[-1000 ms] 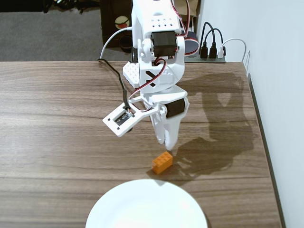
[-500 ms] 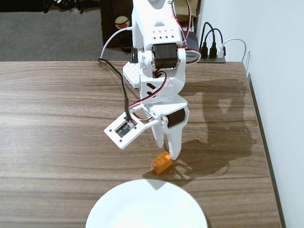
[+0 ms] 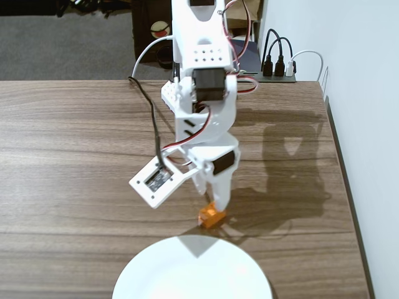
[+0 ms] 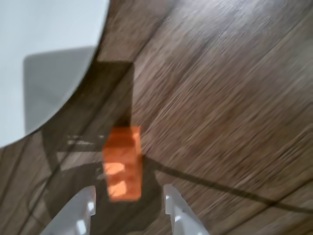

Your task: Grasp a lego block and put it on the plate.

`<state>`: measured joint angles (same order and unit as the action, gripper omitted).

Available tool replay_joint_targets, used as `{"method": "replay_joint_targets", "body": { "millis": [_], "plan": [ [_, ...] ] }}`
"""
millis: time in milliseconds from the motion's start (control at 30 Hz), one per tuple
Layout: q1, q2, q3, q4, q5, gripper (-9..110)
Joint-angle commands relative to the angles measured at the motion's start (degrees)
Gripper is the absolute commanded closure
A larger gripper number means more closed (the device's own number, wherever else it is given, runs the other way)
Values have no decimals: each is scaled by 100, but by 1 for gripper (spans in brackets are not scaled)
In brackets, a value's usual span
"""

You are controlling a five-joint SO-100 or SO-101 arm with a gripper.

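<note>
One small orange lego block [image 3: 211, 216] lies on the wooden table just beyond the far rim of the large white plate [image 3: 187, 280]. My gripper [image 3: 215, 202] points down right over the block. In the wrist view the block [image 4: 123, 163] sits between my two white fingertips [image 4: 88, 198], with a gap on each side. The gripper [image 4: 129, 191] is open and holds nothing. The plate [image 4: 44, 58] fills the upper left of the wrist view and is empty. No second block shows.
A power strip with plugs [image 3: 278, 68] sits beyond the table's back right corner. The table's right edge [image 3: 346, 187] runs close to a white wall. A black cable [image 3: 153, 118] hangs beside the arm.
</note>
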<state>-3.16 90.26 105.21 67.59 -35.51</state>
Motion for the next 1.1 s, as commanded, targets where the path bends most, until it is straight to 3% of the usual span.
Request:
{"method": "replay_joint_targets", "body": {
  "millis": [0,1067],
  "plan": [
    [53,-44,-281,35,-185,84],
    [114,-413,-448,-132,-378,85]
  ]
}}
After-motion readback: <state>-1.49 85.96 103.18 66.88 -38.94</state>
